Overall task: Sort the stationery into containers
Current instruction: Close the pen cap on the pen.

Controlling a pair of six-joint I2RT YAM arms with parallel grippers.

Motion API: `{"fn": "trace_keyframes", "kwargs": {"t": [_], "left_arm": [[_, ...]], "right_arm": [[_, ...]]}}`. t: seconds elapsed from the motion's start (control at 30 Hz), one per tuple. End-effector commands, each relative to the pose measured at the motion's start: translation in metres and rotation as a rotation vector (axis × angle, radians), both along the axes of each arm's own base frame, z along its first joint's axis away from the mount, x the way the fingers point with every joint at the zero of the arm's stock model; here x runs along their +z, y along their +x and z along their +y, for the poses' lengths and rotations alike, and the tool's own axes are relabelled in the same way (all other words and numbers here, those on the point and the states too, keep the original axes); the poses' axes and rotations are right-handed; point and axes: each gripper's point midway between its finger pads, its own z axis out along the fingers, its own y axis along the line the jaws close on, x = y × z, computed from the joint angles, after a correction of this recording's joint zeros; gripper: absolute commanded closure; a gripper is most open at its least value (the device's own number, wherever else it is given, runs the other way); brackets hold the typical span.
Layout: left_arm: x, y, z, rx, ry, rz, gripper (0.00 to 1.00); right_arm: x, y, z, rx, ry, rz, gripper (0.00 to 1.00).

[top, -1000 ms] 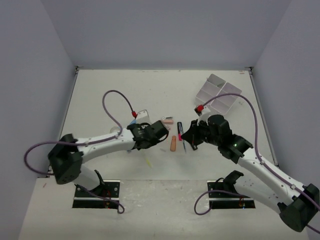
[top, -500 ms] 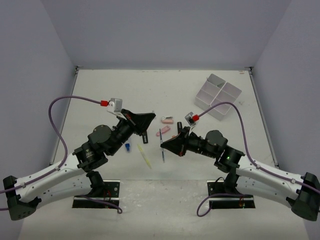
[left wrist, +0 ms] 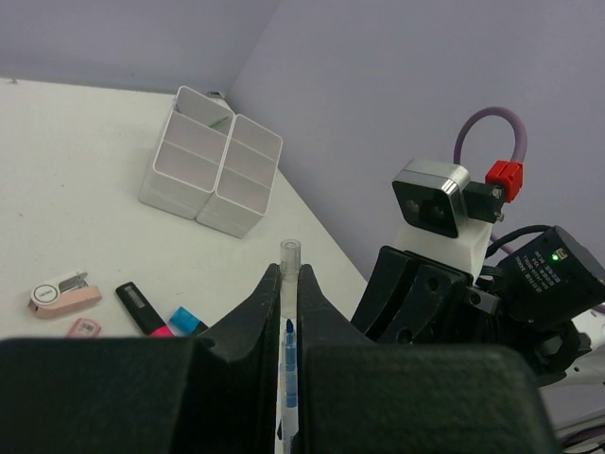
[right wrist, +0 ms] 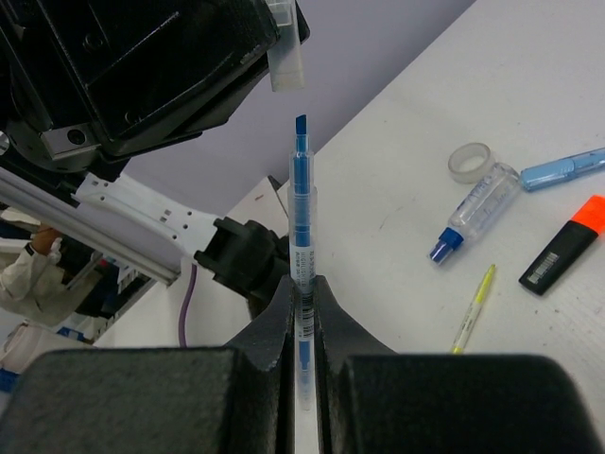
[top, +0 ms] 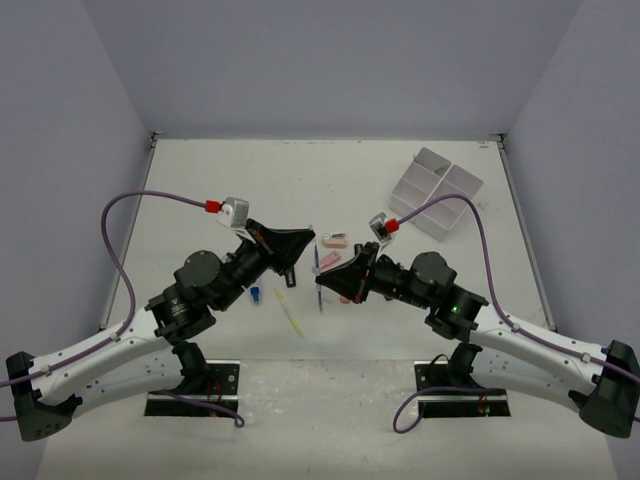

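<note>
My right gripper (right wrist: 301,284) is shut on a blue marker (right wrist: 302,203) whose bare chisel tip points at my left gripper. That left gripper (left wrist: 289,270) is shut on a clear cap (left wrist: 289,253); the cap (right wrist: 286,59) hangs just off the marker's tip, not touching. From above, the two grippers, left (top: 305,242) and right (top: 322,285), face each other above the table's middle, with the marker (top: 317,262) between them. The white divided tray (top: 437,190) sits at the far right, apart from both grippers; the tray (left wrist: 213,161) looks empty.
On the table lie a pink eraser (top: 336,240), a yellow pen (top: 290,312), a small blue-capped bottle (right wrist: 473,219), a tape roll (right wrist: 470,161), a blue pen (right wrist: 562,168), an orange-capped highlighter (right wrist: 562,244) and a pink-capped highlighter (left wrist: 142,307).
A second ago both grippers were low among the items at the table's middle. They have since risen and turned to face each other. Lately the right one carried the marker closer to the left.
</note>
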Motion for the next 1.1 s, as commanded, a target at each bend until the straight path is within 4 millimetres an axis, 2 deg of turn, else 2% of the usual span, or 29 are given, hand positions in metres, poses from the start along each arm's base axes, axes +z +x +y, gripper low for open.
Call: {"fn": "trace_keyframes", "kwargs": {"t": [0.0,0.27,0.67,0.83,1.07], "left_arm": [[0.009,0.000,-0.001,-0.006,-0.013,-0.037,1.00],[0.002,0.000,-0.007,-0.025,-0.010,-0.020,1.00],[0.003,-0.005,-0.003,-0.032,-0.033,-0.017,1.00],[0.002,-0.006,-0.006,-0.046,-0.018,-0.005,1.00],[-0.019,-0.006,-0.012,-0.066,0.028,0.044,1.00]], "right_arm": [[0.034,0.004,0.000,-0.023,0.050,-0.073,1.00],[0.037,0.008,0.000,-0.040,0.039,-0.080,1.00],[0.032,0.014,0.001,-0.062,0.004,-0.068,1.00],[0.041,0.014,0.000,-0.062,0.011,-0.098,1.00],[0.065,0.016,-0.005,-0.078,0.006,-0.177,1.00]]}}
